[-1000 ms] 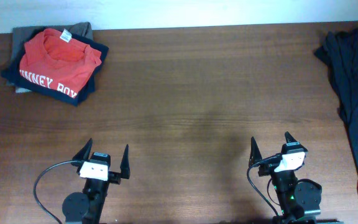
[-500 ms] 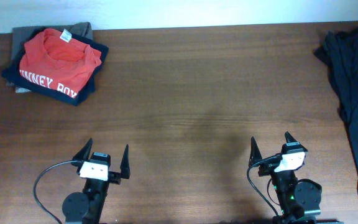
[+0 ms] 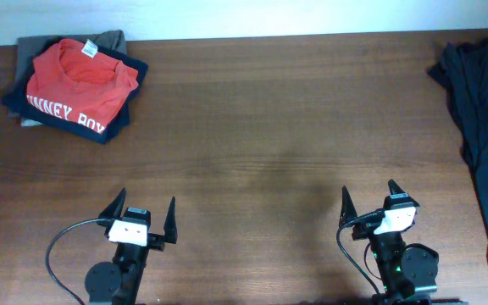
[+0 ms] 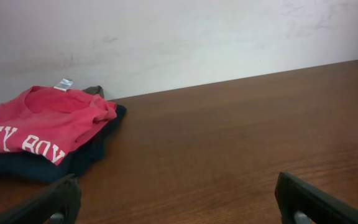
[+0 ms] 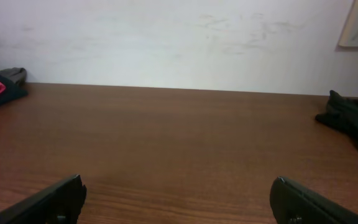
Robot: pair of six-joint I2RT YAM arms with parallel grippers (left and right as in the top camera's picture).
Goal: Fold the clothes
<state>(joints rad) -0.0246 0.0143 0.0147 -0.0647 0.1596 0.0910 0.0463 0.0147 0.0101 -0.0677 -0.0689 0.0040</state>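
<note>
Wood table (image 3: 261, 127), red tee (image 3: 79, 85) "NEY BOY"

Folded red-orange cotton T-shirt (image 3: 76, 78) sits atop folded navy garment (image 3: 119, 119), grey garment (image 3: 108, 39) beneath, at far-L corner of brown wooden table (image 3: 261, 127). Crumpled dark cloth heap (image 3: 481, 127) lies along table's R edge, well apart.

left gripper (image 3: 148, 198): 2 black pointed fingers, white block behind them
right gripper (image 3: 368, 187): 2 black pointed fingers, white block behind them
left cable (image 3: 55, 243): black, thin, 1 loop
right cable (image 3: 344, 247): black, thin, curved
left base (image 3: 102, 280): round, black
right base (image 3: 418, 267): round, black, small green light (image 3: 396, 271)
</note>
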